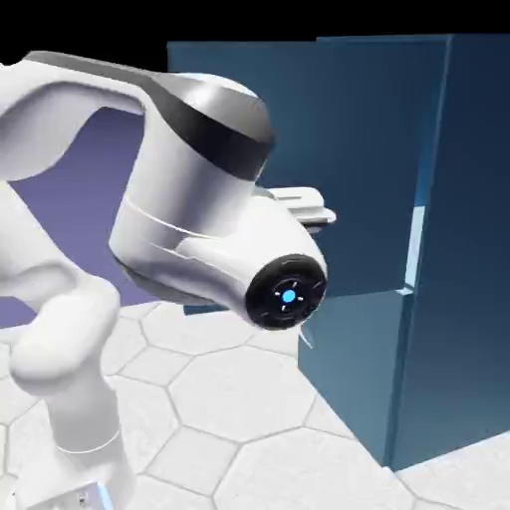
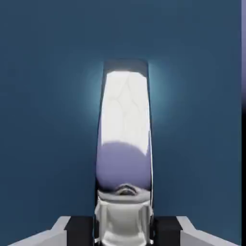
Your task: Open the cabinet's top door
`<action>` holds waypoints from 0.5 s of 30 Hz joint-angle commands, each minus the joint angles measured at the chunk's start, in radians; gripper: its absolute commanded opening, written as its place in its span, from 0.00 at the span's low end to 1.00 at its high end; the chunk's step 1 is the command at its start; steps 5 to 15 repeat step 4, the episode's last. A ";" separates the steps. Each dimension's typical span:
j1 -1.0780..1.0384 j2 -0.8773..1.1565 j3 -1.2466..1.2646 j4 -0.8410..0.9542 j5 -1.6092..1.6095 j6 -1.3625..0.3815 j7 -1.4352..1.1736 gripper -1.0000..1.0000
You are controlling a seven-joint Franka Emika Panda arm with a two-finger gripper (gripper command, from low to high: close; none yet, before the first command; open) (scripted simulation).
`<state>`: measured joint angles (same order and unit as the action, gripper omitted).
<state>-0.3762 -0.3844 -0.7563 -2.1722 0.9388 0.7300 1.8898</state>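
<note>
Clamped together on the shiny curved metal handle (image 2: 125,144), the jaws are seen against the flat blue top door (image 2: 48,120).

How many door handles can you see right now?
1. A shiny handle fills the middle of the hand view, running up a blue door panel with the end effector shut around it. The exterior view shows only a bit of it; the arm may hide others.

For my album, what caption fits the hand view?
End effector shut on the shiny handle of the blue top door.
</note>
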 commanded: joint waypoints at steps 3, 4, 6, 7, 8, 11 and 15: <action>0.041 0.102 -0.053 0.092 -0.022 -0.094 -0.064 0.00; 0.041 0.102 -0.054 0.092 -0.022 -0.094 -0.064 1.00; 0.041 0.102 -0.054 0.092 -0.022 -0.094 -0.064 1.00; 0.041 0.102 -0.054 0.092 -0.022 -0.094 -0.064 1.00; 0.041 0.102 -0.054 0.092 -0.022 -0.094 -0.064 1.00; 0.041 0.102 -0.054 0.092 -0.022 -0.094 -0.064 1.00; 0.041 0.102 -0.054 0.092 -0.022 -0.094 -0.064 1.00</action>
